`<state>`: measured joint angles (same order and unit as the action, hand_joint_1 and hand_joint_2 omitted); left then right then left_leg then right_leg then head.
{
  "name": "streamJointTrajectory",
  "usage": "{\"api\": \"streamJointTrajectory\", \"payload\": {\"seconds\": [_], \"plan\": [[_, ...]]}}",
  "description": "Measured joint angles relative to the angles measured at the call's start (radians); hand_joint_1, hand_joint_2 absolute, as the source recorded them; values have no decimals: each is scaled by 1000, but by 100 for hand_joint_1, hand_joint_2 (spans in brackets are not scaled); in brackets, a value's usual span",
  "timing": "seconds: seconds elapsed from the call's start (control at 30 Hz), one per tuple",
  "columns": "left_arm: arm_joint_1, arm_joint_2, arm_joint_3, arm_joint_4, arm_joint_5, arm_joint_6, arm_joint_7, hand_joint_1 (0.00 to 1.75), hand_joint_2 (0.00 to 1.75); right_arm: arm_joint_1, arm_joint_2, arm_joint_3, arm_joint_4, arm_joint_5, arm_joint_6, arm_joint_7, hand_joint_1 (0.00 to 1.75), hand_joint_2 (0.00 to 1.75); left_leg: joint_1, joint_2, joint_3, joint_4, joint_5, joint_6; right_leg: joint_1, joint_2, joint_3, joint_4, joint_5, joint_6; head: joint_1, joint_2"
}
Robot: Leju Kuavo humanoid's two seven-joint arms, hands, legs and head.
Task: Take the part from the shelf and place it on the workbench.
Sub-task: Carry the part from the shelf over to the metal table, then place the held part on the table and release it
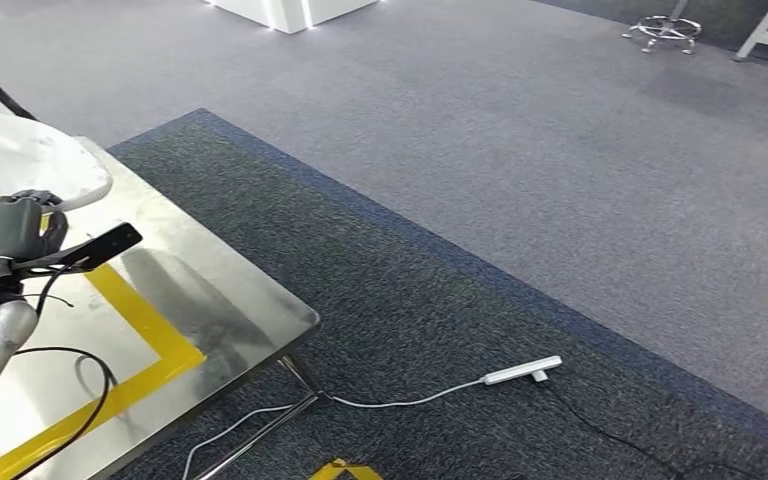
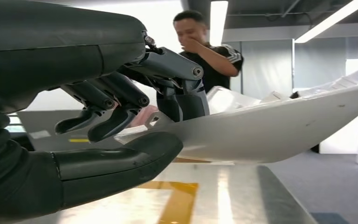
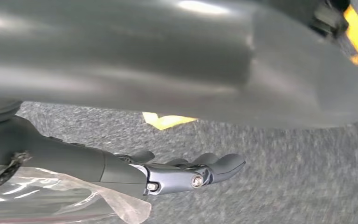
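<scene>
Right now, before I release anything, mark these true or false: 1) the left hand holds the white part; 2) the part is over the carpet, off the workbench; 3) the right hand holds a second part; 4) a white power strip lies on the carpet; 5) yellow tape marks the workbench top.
1) True: the left hand grips the white part at its edge.
2) False: the part is above the steel workbench, near its yellow tape.
3) False: the right hand hangs over the carpet, fingers extended, holding nothing.
4) True: the power strip lies on the dark carpet.
5) True.
</scene>
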<state>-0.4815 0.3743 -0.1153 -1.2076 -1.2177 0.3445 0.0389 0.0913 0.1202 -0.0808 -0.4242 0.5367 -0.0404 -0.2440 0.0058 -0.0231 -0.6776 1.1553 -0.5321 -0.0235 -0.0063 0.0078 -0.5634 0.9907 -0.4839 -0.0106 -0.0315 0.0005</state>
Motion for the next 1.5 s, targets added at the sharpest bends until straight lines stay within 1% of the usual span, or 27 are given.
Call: {"api": "streamJointTrajectory", "payload": {"seconds": [0.07,0.1,0.17,0.2,0.27,0.3,0.37,0.43,0.5,0.57,0.6,0.63,0.67,0.73,0.8,0.87,0.93,1.0,1.03,1.1,1.17,1.23,1.3,1.37,1.4,1.43,1.5], "plan": [[1,-4,-1,0,0,1,0,175,175,4,0,4,-1,-3,1,0,0,0,6,11,-40,89,-30,-8,1,-29,2,1,-4,-2,-1,0],[2,-5,-1,1,0,0,0,175,175,5,0,6,-1,-4,0,0,0,0,8,14,-41,93,-22,-11,1,-43,3,1,-6,-2,-1,0],[1,-5,-1,1,0,0,0,175,175,4,0,10,-3,-7,0,0,0,0,9,34,7,5,35,-12,1,-69,6,1,-10,1,-1,0],[-1,-4,-1,1,0,0,0,175,175,4,0,12,-3,-9,0,0,0,0,4,59,41,-56,59,-10,4,-80,9,2,-13,4,-1,0],[-8,-6,-1,1,0,1,0,175,175,3,0,17,-4,-12,-1,1,0,0,-6,98,81,-138,81,2,10,-102,13,4,-19,12,0,0],[-10,-6,-1,1,-1,1,0,175,175,4,0,18,-5,-13,-2,1,0,0,-11,102,83,-148,77,9,13,-114,14,4,-22,17,0,0],[-10,-5,-1,0,-1,2,0,175,175,4,0,20,-7,-16,-2,2,0,0,-9,78,81,-152,79,22,14,-132,17,7,-30,26,1,0],[-14,-4,-1,0,-2,1,1,175,175,2,0,21,-12,-20,-2,5,0,0,-4,55,83,-156,83,34,9,-91,1,45,-59,36,3,0],[-18,-6,-2,0,-4,0,2,175,175,3,-1,26,-17,-27,-2,12,0,0,-1,32,84,-158,83,44,5,-29,-59,168,-118,43,8,0],[-15,-9,-3,0,-6,-1,3,175,175,9,-2,32,-20,-32,-2,18,0,0,-1,4,84,-157,83,47,4,-10,-125,291,-156,44,11,0],[-13,-10,-3,0,-6,-1,4,175,175,12,-3,34,-22,-35,-2,20,0,0,-1,-12,85,-157,82,47,3,-9,-137,304,-147,44,11,0],[-11,-10,-3,0,-6,0,4,175,175,15,-4,37,-23,-37,-2,20,0,0,-1,-27,86,-156,82,47,3,-6,-130,277,-120,43,11,0],[-11,-10,-3,0,-6,0,5,175,175,16,-5,39,-25,-39,-2,20,0,0,0,-42,87,-155,81,45,1,3,-106,216,-78,42,11,0],[-13,-11,-3,0,-6,1,5,175,175,16,-8,44,-29,-43,-2,21,0,0,1,-70,85,-150,79,39,-6,45,-46,83,-21,38,10,0],[-15,-10,-3,0,-7,0,5,175,175,16,-8,49,-32,-47,-1,23,0,0,3,-95,77,-147,81,28,-8,70,-15,29,-14,34,10,0],[-11,-6,-3,0,-8,0,5,175,175,18,-10,53,-37,-52,-1,26,0,0,8,-115,71,-147,84,16,-7,51,-9,24,-15,26,10,0],[-10,0,-2,0,-9,0,5,175,175,18,-12,56,-44,-56,-1,28,0,0,5,-83,57,-119,63,6,-10,29,-4,17,-12,13,5,0],[-17,1,-3,0,-10,-1,5,175,175,19,-13,62,-49,-61,0,29,0,0,3,-18,10,-15,8,-3,-9,3,0,12,-13,2,-2,0],[-18,0,-4,0,-11,-2,5,175,175,21,-13,65,-51,-64,0,31,0,0,4,1,-21,53,-20,-7,-7,-10,2,12,-15,-2,-4,0],[-15,-2,-6,1,-12,-5,6,175,175,27,-13,72,-57,-72,0,36,0,0,7,15,-59,132,-36,-12,-6,-39,5,12,-20,-5,-4,0],[-13,-2,-7,1,-12,-6,7,175,175,30,-13,78,-63,-78,0,38,0,0,9,27,-26,67,17,-12,-6,-66,12,13,-25,-3,-5,0],[-19,-2,-7,1,-12,-6,7,175,175,30,-14,84,-67,-84,0,39,0,0,0,77,41,-67,76,-4,-1,-89,20,13,-33,3,-5,0],[-27,-3,-8,1,-12,-6,7,175,175,31,-14,90,-71,-90,0,42,0,0,-12,118,73,-138,88,8,7,-113,24,14,-39,11,-4,0],[-29,-2,-10,1,-13,-6,7,175,175,32,-15,97,-76,-97,0,47,0,0,-14,102,72,-147,84,19,11,-142,27,12,-45,20,-3,0],[-27,-1,-10,1,-13,-6,8,175,175,32,-16,100,-80,-100,0,50,0,0,-11,88,72,-150,86,24,11,-141,27,15,-52,24,-3,0],[-28,0,-10,1,-14,-6,8,175,175,32,-18,103,-84,-105,-1,52,0,0,-8,75,73,-152,88,30,9,-120,21,31,-65,29,-2,0],[-29,-2,-10,1,-14,-5,10,175,175,33,-21,111,-88,-113,-1,54,0,0,-2,49,74,-155,89,39,4,-50,-26,130,-118,35,4,0]]}}
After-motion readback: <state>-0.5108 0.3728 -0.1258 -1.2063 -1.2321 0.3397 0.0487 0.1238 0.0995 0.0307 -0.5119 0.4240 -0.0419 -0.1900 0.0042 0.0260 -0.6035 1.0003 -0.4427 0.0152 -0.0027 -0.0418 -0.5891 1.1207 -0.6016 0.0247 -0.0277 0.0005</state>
